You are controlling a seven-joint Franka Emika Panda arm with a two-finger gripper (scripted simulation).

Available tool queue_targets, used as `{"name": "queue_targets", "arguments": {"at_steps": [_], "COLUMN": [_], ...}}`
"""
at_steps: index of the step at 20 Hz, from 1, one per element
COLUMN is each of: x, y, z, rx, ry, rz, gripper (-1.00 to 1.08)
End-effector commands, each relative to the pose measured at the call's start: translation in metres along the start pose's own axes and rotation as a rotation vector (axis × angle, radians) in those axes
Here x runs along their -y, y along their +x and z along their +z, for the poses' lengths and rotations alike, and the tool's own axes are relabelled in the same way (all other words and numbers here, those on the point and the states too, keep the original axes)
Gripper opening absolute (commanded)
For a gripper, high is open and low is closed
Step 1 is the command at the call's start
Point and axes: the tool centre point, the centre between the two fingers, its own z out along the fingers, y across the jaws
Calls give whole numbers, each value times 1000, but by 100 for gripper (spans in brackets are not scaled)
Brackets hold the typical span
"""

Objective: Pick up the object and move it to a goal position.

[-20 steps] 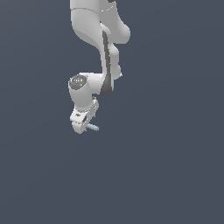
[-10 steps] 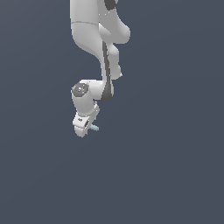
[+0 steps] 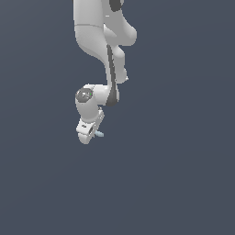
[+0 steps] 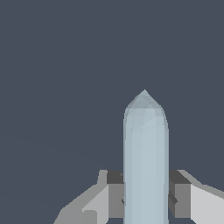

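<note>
The pale blue object (image 4: 145,162) is clamped between the two fingers (image 4: 114,194) of the gripper (image 3: 90,133) (one dark pad on each side), its rounded tip projecting toward the exterior view's right, above the plain dark ground.

Arm (image 3: 108,55) is straightening, upper links drawing in toward vertical. Wrist is sinking slightly lower in exterior view and rotating, round cap now facing more toward camera. Gripper (image 3: 90,134) is shifting a little toward exterior view's right, carrying pale blue object (image 3: 99,134) along, clamped between fingers (image 4: 181,197).
</note>
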Motion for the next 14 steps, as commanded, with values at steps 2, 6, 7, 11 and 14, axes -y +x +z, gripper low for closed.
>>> {"name": "queue_targets", "arguments": {"at_steps": [2, 6, 7, 11, 14], "x": [0, 0, 0, -2, -3], "y": [0, 0, -1, -2, -4], "z": [0, -2, -4, -18, -35], "rx": [0, 0, 0, 0, 0], "ry": [0, 0, 0, 0, 0], "rz": [0, 0, 0, 0, 0], "gripper": [-100, -100, -100, -100, -100]}}
